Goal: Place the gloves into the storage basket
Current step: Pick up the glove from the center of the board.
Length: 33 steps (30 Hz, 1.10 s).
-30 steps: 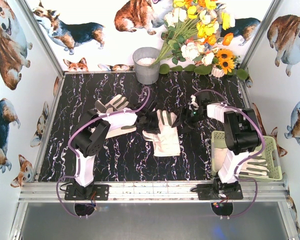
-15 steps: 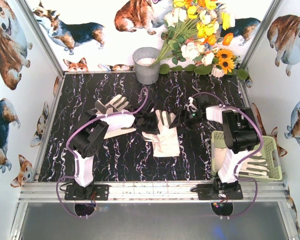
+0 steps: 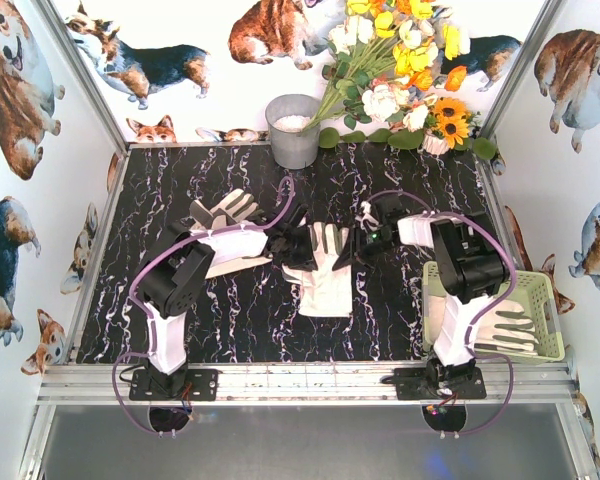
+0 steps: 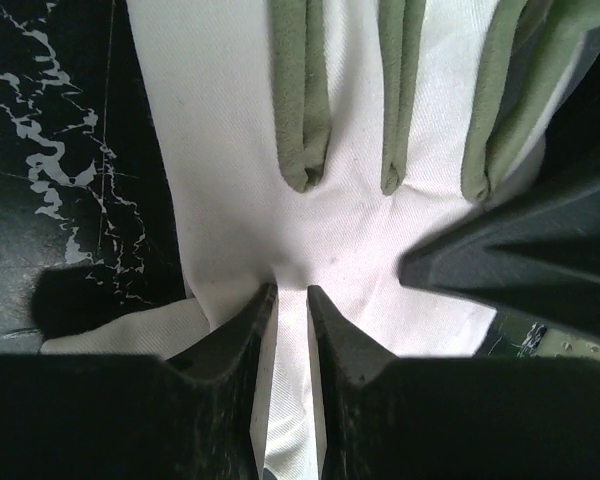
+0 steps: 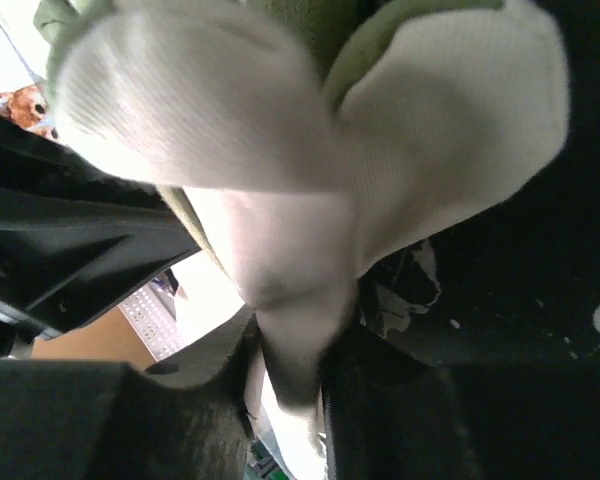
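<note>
A cream-white glove [image 3: 325, 280] with grey-olive fingers lies in the middle of the black marbled table, held from both sides. My left gripper [image 3: 298, 247] is shut on its left edge; in the left wrist view the gripper [image 4: 292, 292] pinches a fold of the glove [image 4: 350, 200] below the fingers. My right gripper [image 3: 352, 246] is shut on its right edge; in the right wrist view the gripper [image 5: 295, 345] squeezes a bunched fold of the glove [image 5: 310, 150]. Another glove [image 3: 223, 212] lies partly under the left arm. A third glove [image 3: 505, 330] rests in the pale yellow-green storage basket [image 3: 546, 300] at the right.
A grey metal bucket [image 3: 293, 130] stands at the back centre, with a bunch of artificial flowers [image 3: 400, 70] beside it at the back right. Corgi-printed walls enclose the table on three sides. A metal rail [image 3: 300, 380] runs along the near edge.
My right gripper has moved left onto the middle glove's right edge and closed on it. The glove has shifted slightly left. The left gripper has kept its grip.
</note>
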{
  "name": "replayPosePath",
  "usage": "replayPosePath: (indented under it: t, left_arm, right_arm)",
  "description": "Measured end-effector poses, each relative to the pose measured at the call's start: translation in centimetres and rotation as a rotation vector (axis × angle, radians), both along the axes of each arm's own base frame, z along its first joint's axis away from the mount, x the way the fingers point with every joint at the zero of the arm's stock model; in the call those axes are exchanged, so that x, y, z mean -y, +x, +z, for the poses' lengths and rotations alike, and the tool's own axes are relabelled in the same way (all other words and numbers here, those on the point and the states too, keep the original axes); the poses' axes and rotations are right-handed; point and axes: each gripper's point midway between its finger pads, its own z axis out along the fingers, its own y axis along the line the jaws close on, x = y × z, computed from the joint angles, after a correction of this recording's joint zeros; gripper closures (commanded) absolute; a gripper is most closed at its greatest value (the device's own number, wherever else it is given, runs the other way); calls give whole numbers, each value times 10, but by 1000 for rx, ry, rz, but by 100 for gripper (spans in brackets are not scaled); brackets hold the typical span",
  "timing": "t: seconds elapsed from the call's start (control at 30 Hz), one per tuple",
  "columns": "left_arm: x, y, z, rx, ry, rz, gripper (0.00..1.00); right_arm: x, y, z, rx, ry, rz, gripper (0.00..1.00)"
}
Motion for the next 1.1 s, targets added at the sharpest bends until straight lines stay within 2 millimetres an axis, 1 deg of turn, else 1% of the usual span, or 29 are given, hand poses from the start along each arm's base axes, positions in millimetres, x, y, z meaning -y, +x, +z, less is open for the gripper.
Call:
replayPosePath:
  t: [0.07, 0.1, 0.17, 0.23, 0.3, 0.37, 0.47, 0.67, 0.8, 0.87, 0.97, 1.03, 1.1]
  left_arm:
    - [-1, -1, 1, 1, 0, 1, 83]
    - [-1, 0, 1, 4, -1, 2, 82]
    - [-2, -1, 2, 8, 6, 5, 76]
    - [-5, -1, 5, 16, 15, 16, 68]
    - [-9, -1, 14, 38, 21, 33, 60]
    - [-18, -1, 26, 69, 33, 61, 53]
    - [-30, 0, 48, 123, 36, 97, 42]
    - [-50, 4, 102, 258, 22, 156, 24]
    - [-60, 3, 140, 348, -17, 153, 9]
    - [-63, 1, 159, 396, -43, 138, 3]
    - [-62, -4, 187, 454, -112, 96, 0]
    - [-62, -7, 201, 476, -156, 71, 0]
    - [-63, -10, 211, 490, -185, 50, 0]
  right_arm:
    - [1, -1, -4, -5, -10, 1, 98]
    - [1, -1, -4, -7, -11, 1, 100]
    - [0, -2, -4, 0, -11, 9, 100]
    - [-2, -3, -3, 4, -8, 17, 100]
    - [-3, -3, 1, 20, -1, 28, 100]
    - [-3, -2, 8, 51, 3, 39, 100]
    - [-3, -3, 29, 111, 20, 58, 100]
    - [-7, -7, 87, 247, 88, 115, 100]
    - [-9, -8, 127, 326, 127, 147, 100]
    - [-10, -10, 148, 362, 150, 161, 100]
    - [-13, -16, 179, 413, 199, 181, 100]
    - [-15, -20, 197, 432, 237, 192, 100]
    - [-17, -25, 213, 444, 274, 201, 100]
